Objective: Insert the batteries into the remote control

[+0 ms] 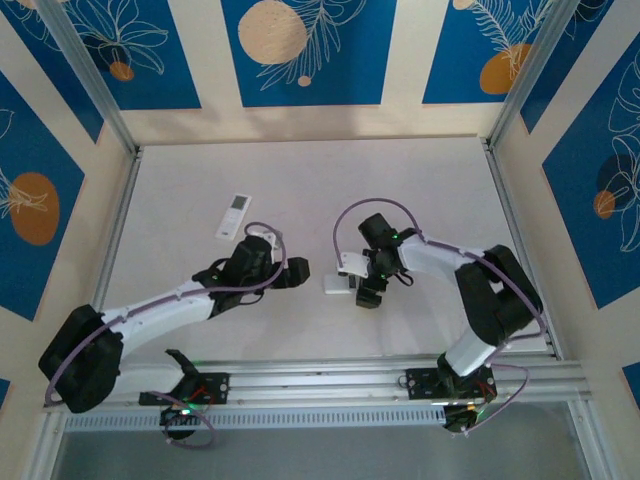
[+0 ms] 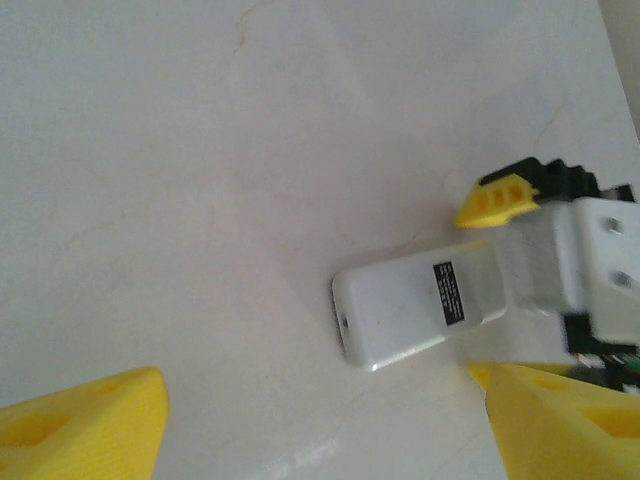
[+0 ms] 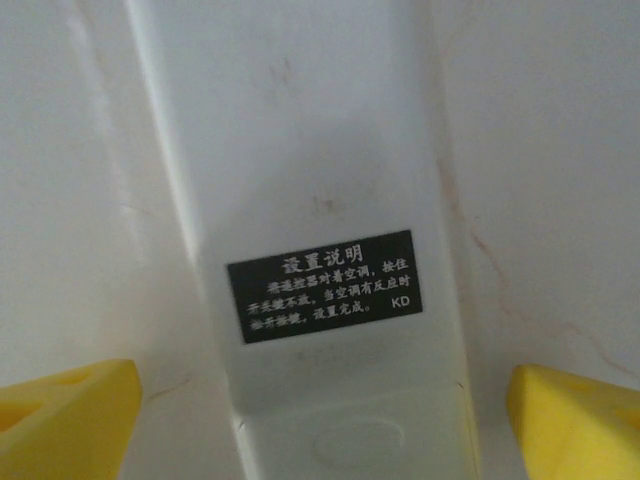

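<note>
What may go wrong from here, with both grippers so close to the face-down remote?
The open right gripper straddles the remote; if it closes off-centre, the remote may twist or slide on the smooth table.
The left gripper, also open, hovers close by, so the two arms might collide.
The battery cover looks shut; prying it could flip the remote.

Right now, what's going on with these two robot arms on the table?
The right gripper hovers open over a white remote control lying label side up on the pale table, its yellow fingers either side without gripping. The left gripper, also open, faces that remote's end from nearby. A second white remote lies apart, further back left.
</note>
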